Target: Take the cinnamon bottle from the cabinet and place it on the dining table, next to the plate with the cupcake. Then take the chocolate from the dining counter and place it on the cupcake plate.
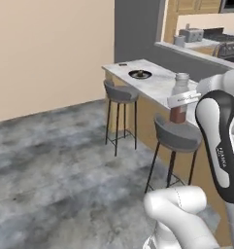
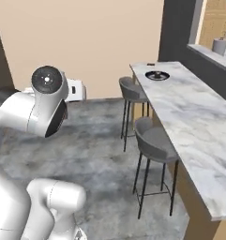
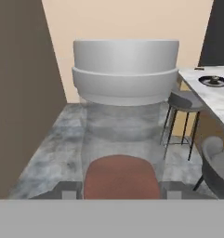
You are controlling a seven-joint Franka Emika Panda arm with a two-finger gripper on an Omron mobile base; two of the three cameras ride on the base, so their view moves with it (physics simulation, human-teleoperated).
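Veined dining table (image 2: 189, 112) (two stools alongside) over mottled grey floor (image 1: 50, 165).

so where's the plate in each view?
Left base view: plate upper centre, at the table's far end.
Right base view: upper right, again at the far end, beyond both stools.
Hand view: right edge, upper part, on the table corner.
Shared landmark: the stool nearest the plate.

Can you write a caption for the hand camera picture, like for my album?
Gripper carries the cinnamon bottle toward the dining table, where the plate waits.
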